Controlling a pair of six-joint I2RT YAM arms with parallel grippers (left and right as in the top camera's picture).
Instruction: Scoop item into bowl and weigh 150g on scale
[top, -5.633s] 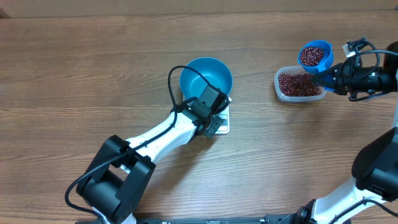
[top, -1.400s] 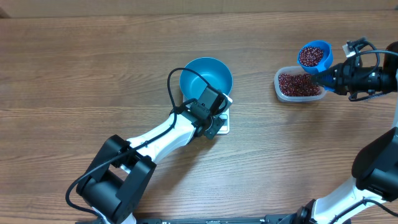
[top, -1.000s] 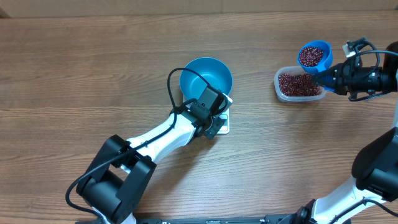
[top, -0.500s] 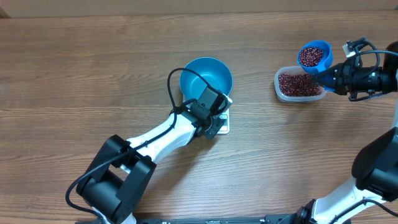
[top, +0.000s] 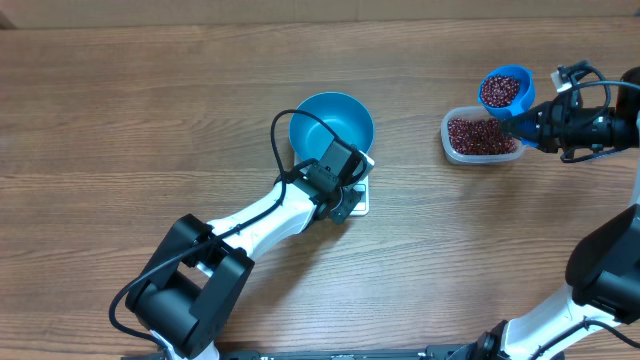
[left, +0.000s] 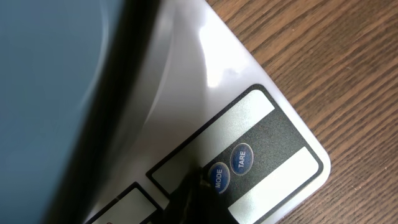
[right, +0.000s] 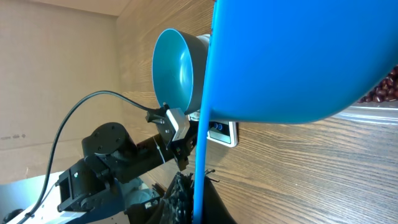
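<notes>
Robotics lab by the look; cabled robot arms (top: 255, 215) at a wood-grain table (top: 150, 100); plain beige wall (right: 56, 62).

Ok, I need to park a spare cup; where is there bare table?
Bare wood: everything left of the bowl, the strip between bowl and tub, and the front patch right of the left arm. Crowded: at the scale, under the left gripper, and far right, where the right gripper holds the scoop by the tub.

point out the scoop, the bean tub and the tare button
scoop (top: 525, 80), overhead view, right part of blue rim
bean tub (top: 446, 130), overhead view, clear left wall
tare button (left: 241, 158), left wrist view, button's centre
</notes>
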